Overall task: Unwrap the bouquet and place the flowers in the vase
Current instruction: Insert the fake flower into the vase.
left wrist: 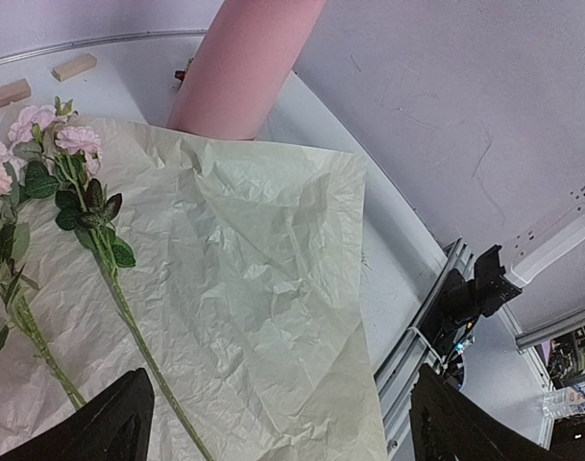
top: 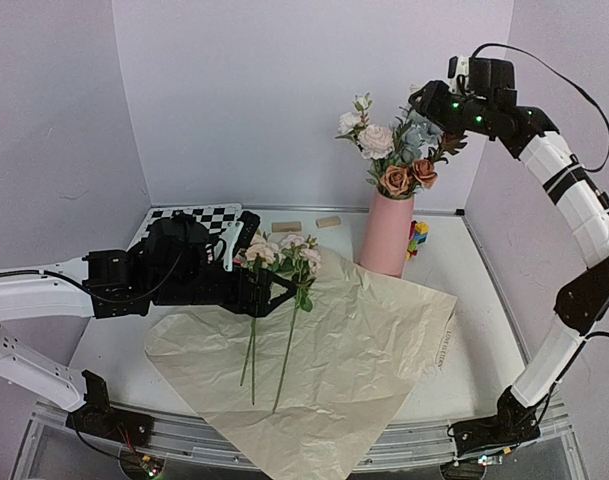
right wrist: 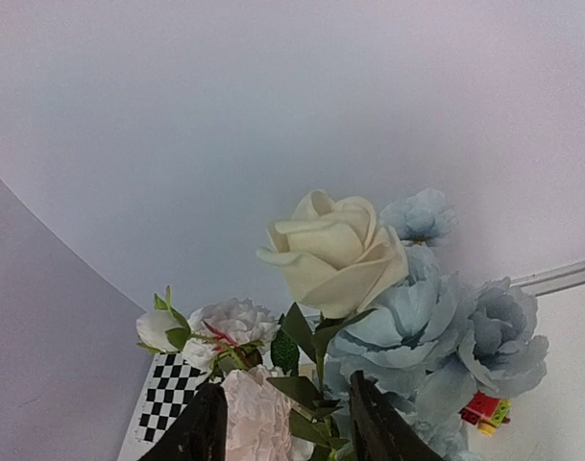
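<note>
Found most of the flowers (top: 394, 150) upright in the vase (top: 387, 235), back right on the table (top: 464, 280), beside toy blocks (top: 417, 238). Counted three pink-headed stems (top: 262, 252) lying loose on the paper (top: 364, 340), mid-table, well apart from the vase. Judged unwrapping done: sheet spread flat, no ribbon seen. Judged those three stems left to move. Noted fabric-looking blooms in pale blue, cream, pink and rust; thin green stems; crinkled tan paper, sharply creased; matte pink vase, tapered, wider at base. Logged left gripper (left wrist: 282, 403) spread wide, empty, low over the paper by the loose stems. Logged right gripper (right wrist: 282, 418) up among the vase blooms, fingers either side of leaves and a pink head; could not tell whether clamped or merely flanking.
</note>
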### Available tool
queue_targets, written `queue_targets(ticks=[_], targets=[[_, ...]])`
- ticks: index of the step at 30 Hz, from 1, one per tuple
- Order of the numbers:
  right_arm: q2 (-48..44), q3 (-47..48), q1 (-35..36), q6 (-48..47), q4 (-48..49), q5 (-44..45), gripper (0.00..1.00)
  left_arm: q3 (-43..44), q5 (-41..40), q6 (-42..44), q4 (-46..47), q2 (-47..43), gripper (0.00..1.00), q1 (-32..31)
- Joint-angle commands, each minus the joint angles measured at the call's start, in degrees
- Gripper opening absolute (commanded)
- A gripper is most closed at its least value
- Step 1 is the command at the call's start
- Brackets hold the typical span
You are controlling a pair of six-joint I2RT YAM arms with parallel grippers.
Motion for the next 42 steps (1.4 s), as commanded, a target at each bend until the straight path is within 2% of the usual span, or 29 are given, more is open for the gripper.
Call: queue_targets(ticks=[1, 11, 15, 18, 23, 26, 36, 42], targets=[[1.3, 0.5, 0.1, 5.7, 1.4, 0.4, 0.43, 1.2, 0.8, -0.5, 1.6, -0.5, 0.94, -0.2], [6.3, 4.2, 0.0, 6.6, 1.3, 0.3, 0.4, 0.4, 0.8, -0.6, 1.6, -1.3, 0.94, -0.2], [6.8, 4.3, 0.0, 6.6, 1.3, 0.3, 0.3, 0.0, 0.8, -0.6, 1.6, -1.8, 0.94, -0.2], [6.8, 3.9, 0.0, 6.3, 1.3, 0.6, 0.28, -0.3, 0.7, -0.4, 1.6, -2.1, 0.94, -0.2], [6.9, 3.9, 0.0, 5.2, 1.3, -0.5, 0.07, -0.2, 0.6, -0.1, 1.6, -1.9, 0.94, -0.2], [6.4, 3.2, 0.4, 3.8, 1.1, -1.4, 0.01, -0.1, 0.6, 0.1, 1.6, -1.6, 0.94, -0.2], [4.8, 0.9, 6.2, -6.6, -1.2, 11.2, 0.0, 0.5, 0.8, 0.5, 1.6, -0.7, 0.94, -0.2], [5.2, -2.0, 7.4, -9.1, -1.7, 16.6, 0.0, 0.7, 0.8, 0.5, 1.6, -0.6, 0.94, -0.2]])
